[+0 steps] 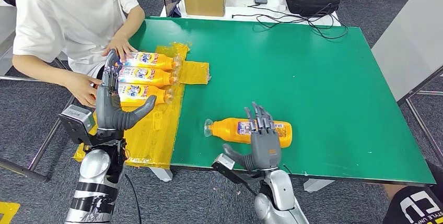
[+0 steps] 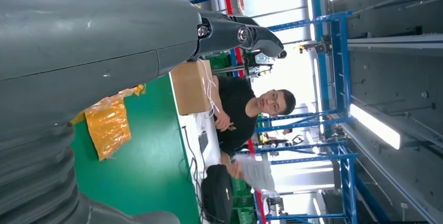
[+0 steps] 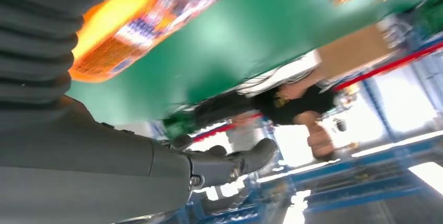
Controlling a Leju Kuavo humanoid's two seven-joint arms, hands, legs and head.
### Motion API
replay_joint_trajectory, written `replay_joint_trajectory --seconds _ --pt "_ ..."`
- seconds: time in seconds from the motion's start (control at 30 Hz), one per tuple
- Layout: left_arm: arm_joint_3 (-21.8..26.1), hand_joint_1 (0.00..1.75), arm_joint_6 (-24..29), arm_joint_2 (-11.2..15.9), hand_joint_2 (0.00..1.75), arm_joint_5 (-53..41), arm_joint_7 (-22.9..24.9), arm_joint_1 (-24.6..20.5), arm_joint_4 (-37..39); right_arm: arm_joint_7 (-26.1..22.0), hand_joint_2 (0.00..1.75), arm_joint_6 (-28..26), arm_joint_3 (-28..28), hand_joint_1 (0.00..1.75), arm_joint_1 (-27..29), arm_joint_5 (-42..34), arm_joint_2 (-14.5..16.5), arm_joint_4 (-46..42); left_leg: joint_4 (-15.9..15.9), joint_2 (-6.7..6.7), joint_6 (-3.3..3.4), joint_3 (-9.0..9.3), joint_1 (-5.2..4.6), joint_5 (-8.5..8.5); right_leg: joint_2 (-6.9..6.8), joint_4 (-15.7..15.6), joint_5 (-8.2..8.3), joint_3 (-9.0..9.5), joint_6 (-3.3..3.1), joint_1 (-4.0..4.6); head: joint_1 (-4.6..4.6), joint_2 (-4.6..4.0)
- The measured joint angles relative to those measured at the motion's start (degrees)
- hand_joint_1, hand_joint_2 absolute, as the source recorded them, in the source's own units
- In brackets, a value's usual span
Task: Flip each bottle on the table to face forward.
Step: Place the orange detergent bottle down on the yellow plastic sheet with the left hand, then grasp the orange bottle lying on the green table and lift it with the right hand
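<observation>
While the open, empty right hand [image 1: 263,139] hovers at the lying orange plastic bottle [image 1: 230,129], it should grip mid-body, then roll its label forward.

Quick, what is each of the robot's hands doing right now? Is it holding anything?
Left hand: open, fingers spread, raised beside the three bottles, holding nothing.
Right hand: open, fingers over the lone orange bottle, not gripping it.

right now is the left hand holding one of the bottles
No, in the head view the left hand is raised open beside the three bottles, gripping none.
</observation>
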Motion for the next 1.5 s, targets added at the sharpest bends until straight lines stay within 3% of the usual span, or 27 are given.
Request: replay_joint_trajectory --seconds 0.2,0.5,0.73,1.13,1.17,1.3,1.5 --pt "0.1 0.0 0.3 -0.3 1.75 0.1 1.4 0.7 -1.1 6.5 1.75 6.6 -0.1 0.0 -3.6 -2.1 -2.5 2.0 0.0 0.0 0.0 0.0 0.02 0.01 0.0 0.0 0.01 0.0 0.0 0.02 -0.01 0.0" --pt "0.0 0.0 0.8 -1.0 1.75 0.9 4.1 0.9 -1.8 14.3 1.75 14.3 0.0 0.0 -11.4 -1.9 -4.5 18.3 0.0 0.0 0.02 0.01 0.01 0.02 -0.01 0.0 0.01 0.02 0.0 0.01 -0.01 0.0" --pt "0.0 0.0 1.5 -1.0 1.75 0.7 4.3 1.1 -1.8 16.2 1.75 16.2 0.0 0.0 -15.7 -1.3 -5.4 24.3 0.0 0.0 0.02 0.08 0.02 0.02 -0.01 0.0 0.0 0.07 0.0 0.01 -0.02 0.0" --pt "0.0 0.0 1.5 -1.0 1.75 0.6 4.3 1.6 -1.8 17.4 1.75 17.2 0.4 0.0 -17.7 -0.1 -5.8 26.8 0.0 -0.01 0.06 0.28 0.01 0.05 -0.01 0.0 0.02 0.3 0.02 0.0 -0.01 0.0" --pt "0.0 0.0 1.5 -1.0 1.75 0.6 4.3 1.7 -1.8 17.9 1.75 17.7 0.6 0.07 -17.9 0.4 -5.8 26.8 0.0 -0.01 0.06 0.29 0.01 0.05 -0.01 0.0 0.02 0.3 0.02 0.0 -0.01 0.0" --pt "0.1 0.0 1.6 -1.0 1.75 0.5 4.3 2.4 -2.3 19.0 1.75 20.5 1.5 1.71 -18.9 1.8 -6.3 27.2 0.0 0.0 0.06 0.31 0.01 0.05 -0.01 0.0 0.02 0.32 0.01 0.01 -0.01 0.0" --pt "0.3 0.0 1.6 -1.0 1.75 0.3 4.1 2.9 -2.6 19.5 1.75 28.4 3.0 1.75 -21.9 1.6 -7.2 29.9 0.0 -0.01 0.06 0.55 0.01 0.04 -0.01 0.0 0.0 0.51 0.01 0.0 -0.01 0.0"
